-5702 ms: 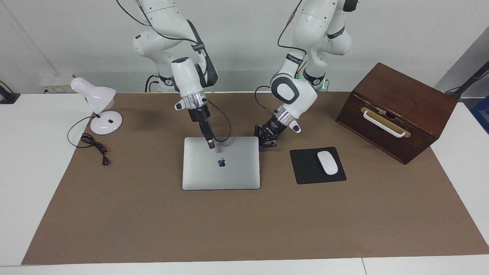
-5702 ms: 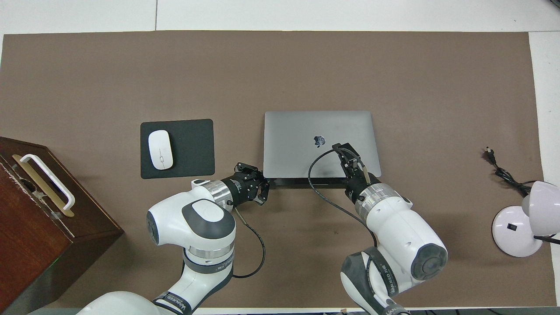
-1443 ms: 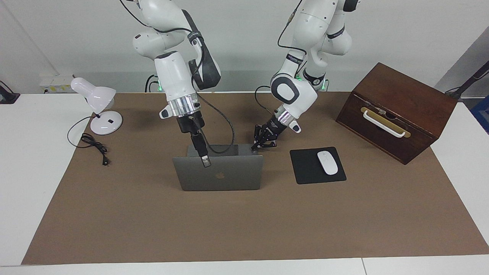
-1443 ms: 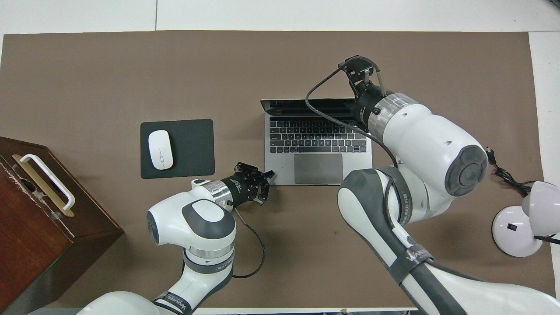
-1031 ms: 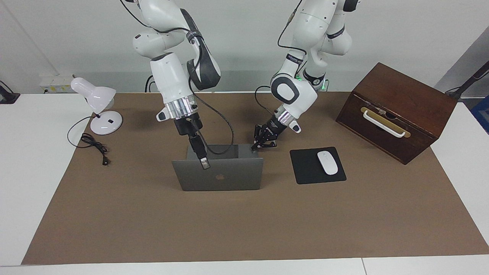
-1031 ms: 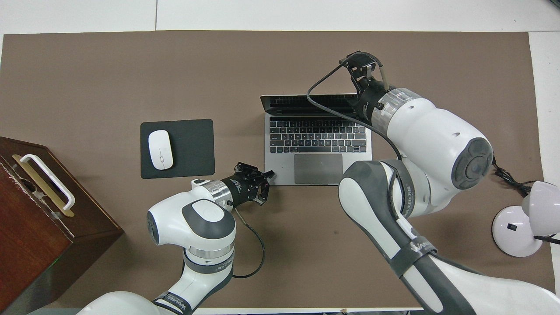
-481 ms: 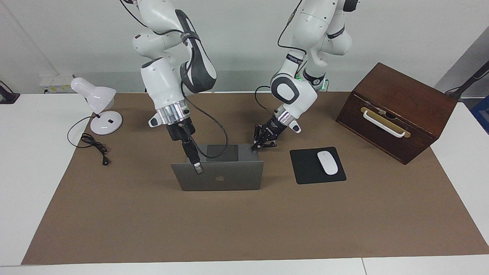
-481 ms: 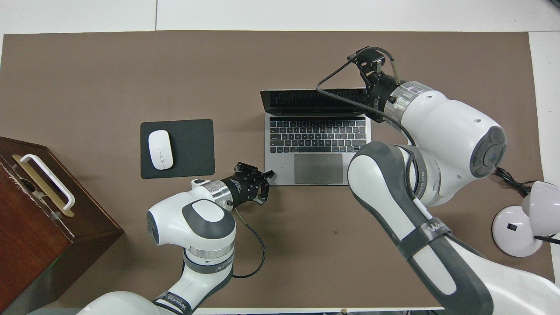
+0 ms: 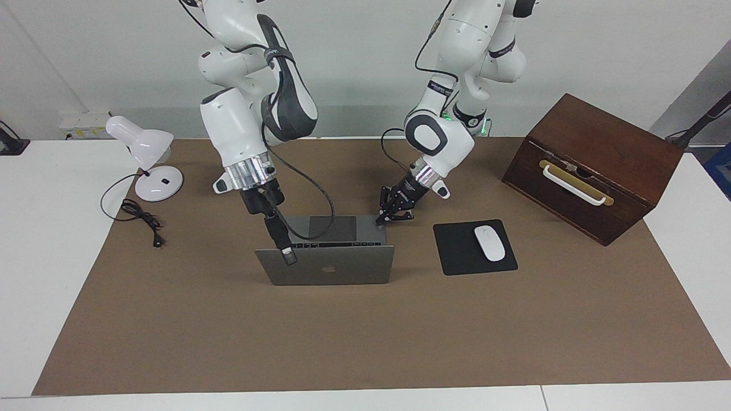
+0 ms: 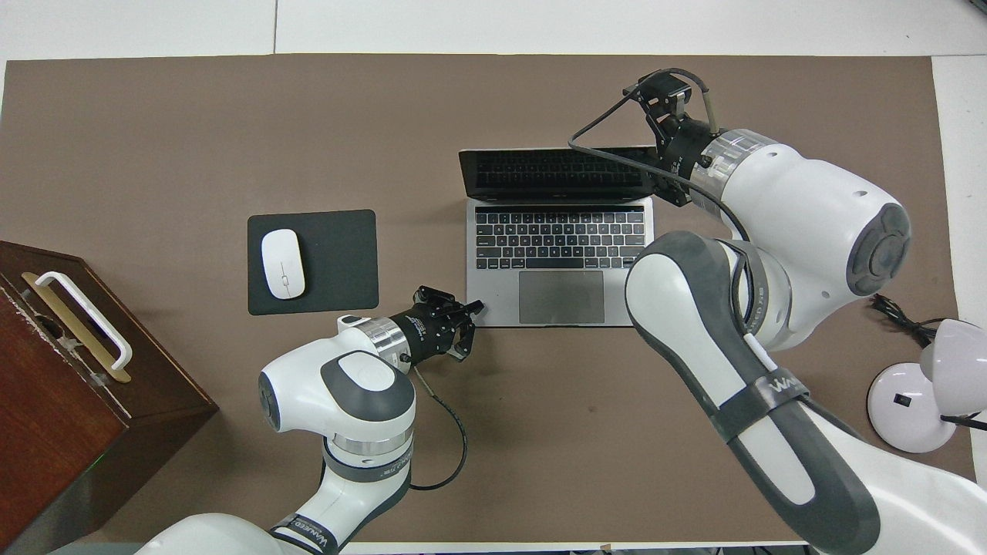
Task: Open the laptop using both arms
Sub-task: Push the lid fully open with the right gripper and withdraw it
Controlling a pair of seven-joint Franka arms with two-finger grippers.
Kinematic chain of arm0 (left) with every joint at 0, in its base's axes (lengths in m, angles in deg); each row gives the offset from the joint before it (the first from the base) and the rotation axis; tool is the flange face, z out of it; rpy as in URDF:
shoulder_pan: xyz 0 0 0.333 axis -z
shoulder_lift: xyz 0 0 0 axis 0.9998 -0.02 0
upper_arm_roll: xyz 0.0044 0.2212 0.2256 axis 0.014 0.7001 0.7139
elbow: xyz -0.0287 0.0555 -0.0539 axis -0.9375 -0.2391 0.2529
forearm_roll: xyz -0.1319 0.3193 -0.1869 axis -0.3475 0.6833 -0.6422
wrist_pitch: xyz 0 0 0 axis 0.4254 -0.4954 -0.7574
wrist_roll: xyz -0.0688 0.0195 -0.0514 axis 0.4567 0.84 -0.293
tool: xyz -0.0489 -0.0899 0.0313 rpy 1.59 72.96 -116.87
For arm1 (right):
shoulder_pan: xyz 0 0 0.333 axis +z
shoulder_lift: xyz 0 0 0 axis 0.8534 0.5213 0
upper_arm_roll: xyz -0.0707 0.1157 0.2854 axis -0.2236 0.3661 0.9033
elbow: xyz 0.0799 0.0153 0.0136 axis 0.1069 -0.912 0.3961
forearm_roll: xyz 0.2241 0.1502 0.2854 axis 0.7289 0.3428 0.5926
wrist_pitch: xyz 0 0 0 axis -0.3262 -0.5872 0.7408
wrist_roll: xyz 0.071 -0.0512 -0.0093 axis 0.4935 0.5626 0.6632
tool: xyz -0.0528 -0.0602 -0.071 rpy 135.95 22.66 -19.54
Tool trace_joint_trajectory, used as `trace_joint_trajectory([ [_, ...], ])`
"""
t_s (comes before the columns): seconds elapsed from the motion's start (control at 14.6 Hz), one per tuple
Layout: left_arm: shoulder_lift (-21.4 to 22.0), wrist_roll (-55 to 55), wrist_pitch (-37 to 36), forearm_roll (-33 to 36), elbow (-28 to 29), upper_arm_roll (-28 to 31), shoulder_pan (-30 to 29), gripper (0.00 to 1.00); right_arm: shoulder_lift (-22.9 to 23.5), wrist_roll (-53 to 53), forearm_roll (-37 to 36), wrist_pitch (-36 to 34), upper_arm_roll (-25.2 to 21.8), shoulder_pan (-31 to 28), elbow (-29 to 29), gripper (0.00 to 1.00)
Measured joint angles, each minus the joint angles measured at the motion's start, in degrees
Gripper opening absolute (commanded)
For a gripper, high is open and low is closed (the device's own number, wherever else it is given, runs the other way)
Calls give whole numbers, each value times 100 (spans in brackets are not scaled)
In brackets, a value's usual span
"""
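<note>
The silver-grey laptop (image 9: 342,269) stands open on the brown mat, its lid leaning back past upright. Its dark keyboard (image 10: 559,239) and screen (image 10: 555,171) show in the overhead view. My left gripper (image 9: 381,219) (image 10: 474,307) is shut, its tips resting on the corner of the laptop base nearest the robots at the left arm's end. My right gripper (image 9: 290,257) (image 10: 669,91) is open and sits at the lid's top edge, near the corner toward the right arm's end. Whether it touches the lid I cannot tell.
A white mouse (image 9: 489,243) lies on a black mouse pad (image 9: 454,254) beside the laptop, toward the left arm's end. A brown wooden box (image 9: 594,154) with a white handle stands past it. A white desk lamp (image 9: 145,151) and its cord (image 9: 140,217) sit at the right arm's end.
The lid has gone from closed to leaning back past upright, tilting further over the last second. My right gripper rose and moved away from the robots as the lid opened. The left gripper stayed put.
</note>
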Motion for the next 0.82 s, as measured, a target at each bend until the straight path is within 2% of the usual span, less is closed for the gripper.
trace_joint_trajectory([
  [0.27,0,-6,0,0,0,0,0,0,59,281,392,-34,-5,0,105,100],
  [0.55,0,-9,0,0,0,0,0,0,50,270,874,-650,-6,0,494,100],
  [0.82,0,-9,0,0,0,0,1,0,-184,-77,935,-1325,-6,-47,873,100],
])
